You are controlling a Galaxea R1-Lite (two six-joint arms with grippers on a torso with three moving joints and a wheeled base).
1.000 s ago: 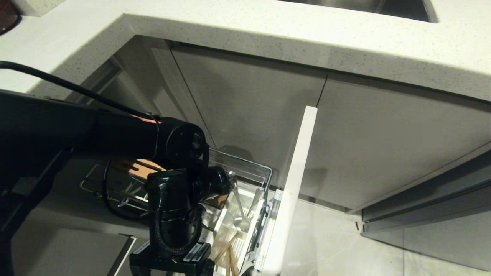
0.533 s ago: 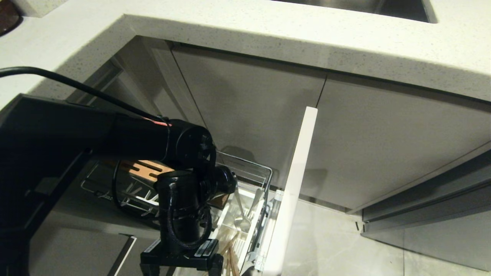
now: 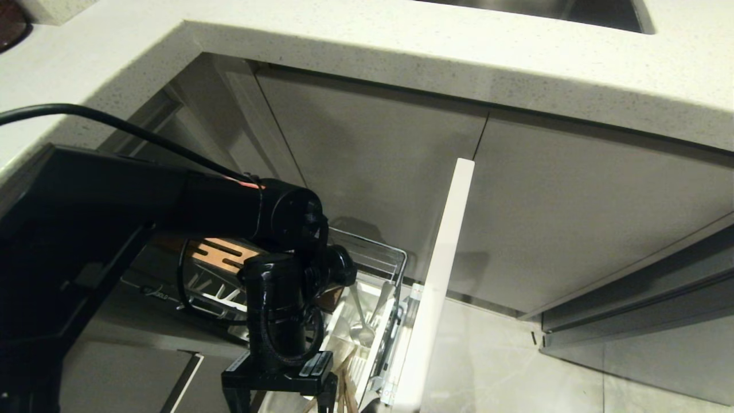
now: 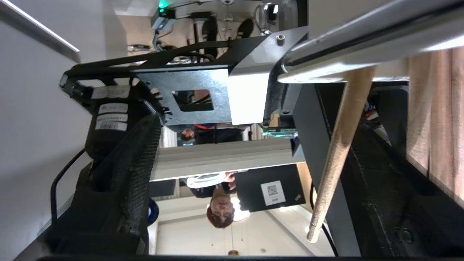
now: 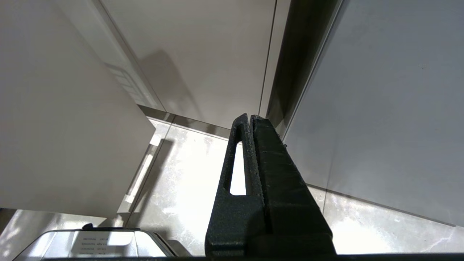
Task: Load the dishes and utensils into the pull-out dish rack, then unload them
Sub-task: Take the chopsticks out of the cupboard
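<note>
**Rack** (image 3: 375, 253): chrome wire, pulled out under the tabletop (image 3: 401, 51), fixed to the pale drawer front (image 3: 441, 275), which you see edge-on. Sink (image 3: 533, 8) sits at the top edge of the head view.

**Wood strip** (image 3: 221, 255): slotted, at the rack's rear-left, partly behind your L arm.

**Caddy** (image 3: 338, 327): white plastic, in the rack just beside the drawer front.

**Silver cutlery** (image 3: 361, 321): lying in the caddy, handles pointing to the back. One piece ends in a rounded bowl; the rest is too small to make out.

**Chopsticks** (image 3: 344, 393): light wood, at the caddy's near end, by the bottom edge of the head view.

**L gripper** (image 4: 228, 108): your working arm reaches down over the caddy, wrist pointing down. Fingers (image 4: 123, 181) are spread wide, released, gripping nothing. In the wrist view one chopstick (image 4: 337, 152) slants through the gap, close to one finger and under the rack's chrome rail (image 4: 362, 32); contact w/ that finger cannot be told, possibly just touching.

**R gripper** (image 5: 250, 119): parked low over the floor (image 5: 181, 188), facing the cabinet doors. Fingers are clenched together, empty.

**Person** (image 4: 217, 203): seen in the background of the L wrist view, well apart from the rack.
</note>
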